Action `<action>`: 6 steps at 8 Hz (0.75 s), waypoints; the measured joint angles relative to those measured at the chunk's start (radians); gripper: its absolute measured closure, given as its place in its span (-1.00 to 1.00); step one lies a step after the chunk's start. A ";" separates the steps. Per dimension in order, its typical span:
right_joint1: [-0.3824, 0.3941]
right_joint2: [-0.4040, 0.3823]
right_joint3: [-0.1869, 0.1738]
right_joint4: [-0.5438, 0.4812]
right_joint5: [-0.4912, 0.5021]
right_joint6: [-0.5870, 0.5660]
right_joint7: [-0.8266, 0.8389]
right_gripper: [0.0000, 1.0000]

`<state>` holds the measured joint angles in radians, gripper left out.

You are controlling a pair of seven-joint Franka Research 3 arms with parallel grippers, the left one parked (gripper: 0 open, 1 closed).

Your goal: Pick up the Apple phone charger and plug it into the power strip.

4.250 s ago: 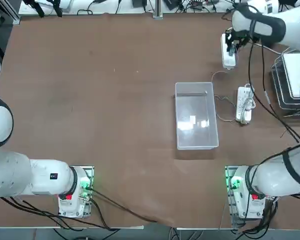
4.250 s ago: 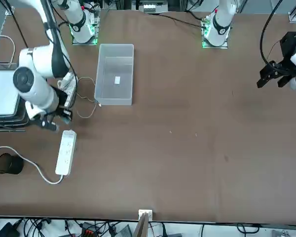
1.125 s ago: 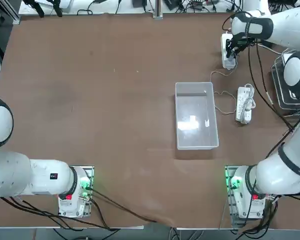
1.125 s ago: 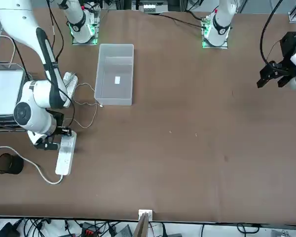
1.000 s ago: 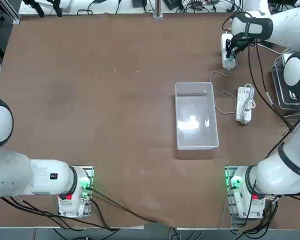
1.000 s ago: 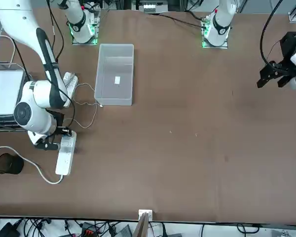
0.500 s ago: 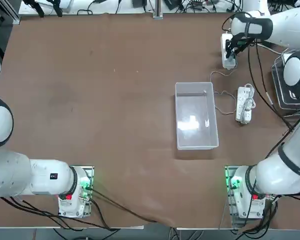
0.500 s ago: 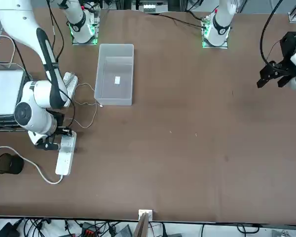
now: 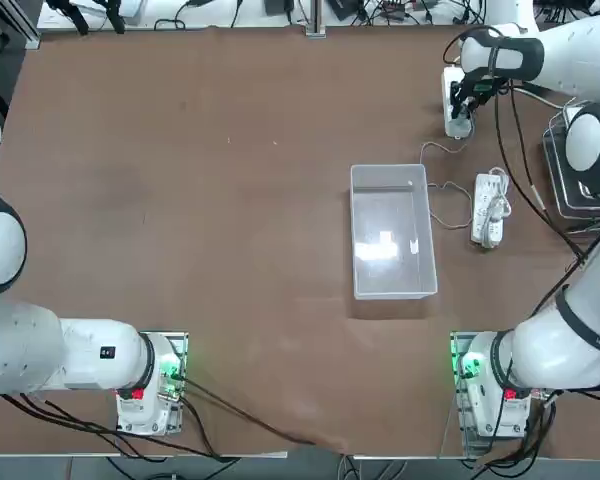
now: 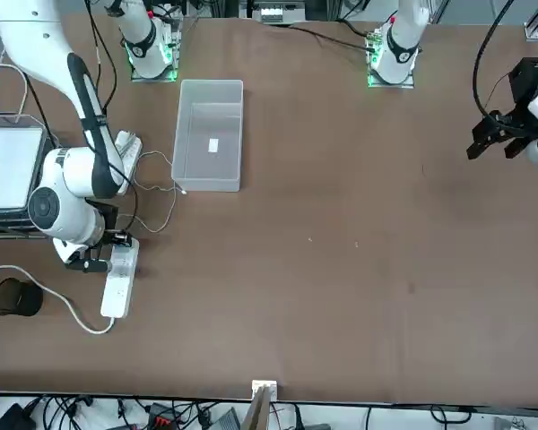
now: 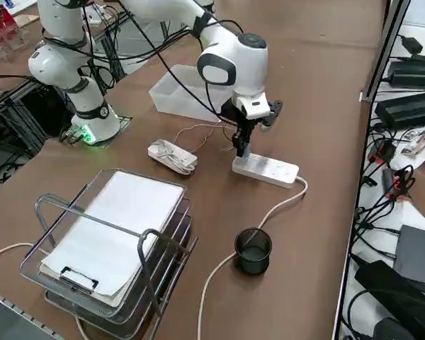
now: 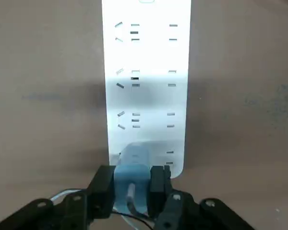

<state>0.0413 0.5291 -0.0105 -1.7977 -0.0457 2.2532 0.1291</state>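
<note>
You've got the small whitish Apple charger block [image 12: 132, 175] pinched in the right gripper [image 12: 131, 186], pressed onto the end of the long white power strip [image 12: 146, 86] nearest the clear plastic bin [image 9: 390, 232]. Its thin pale cable [image 9: 442, 188] trails twd the bin, past a white strip w/ bundled cord [image 9: 488, 208].

- Power strip [image 12: 146, 81] is showing smooth, glossy white plastic.
- Charger [image 12: 132, 175] is looking like pale, smooth plastic.
- Table [image 9: 230, 200] is presenting a matt brown surface.
- Bin [image 9: 391, 232] is appearing as clear plastic.
- Tray [image 11: 106, 248] is showing bare metal wire.
- Cup [image 11: 253, 251] is looking dark and matt.
</note>
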 joint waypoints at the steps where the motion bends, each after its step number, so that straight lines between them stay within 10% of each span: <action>1: 0.000 0.000 0.000 0.000 0.000 0.000 0.000 0.27; 6: 0.000 0.003 0.000 0.000 0.000 0.008 -0.001 0.27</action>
<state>0.0410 0.5318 -0.0107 -1.7978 -0.0454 2.2613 0.1286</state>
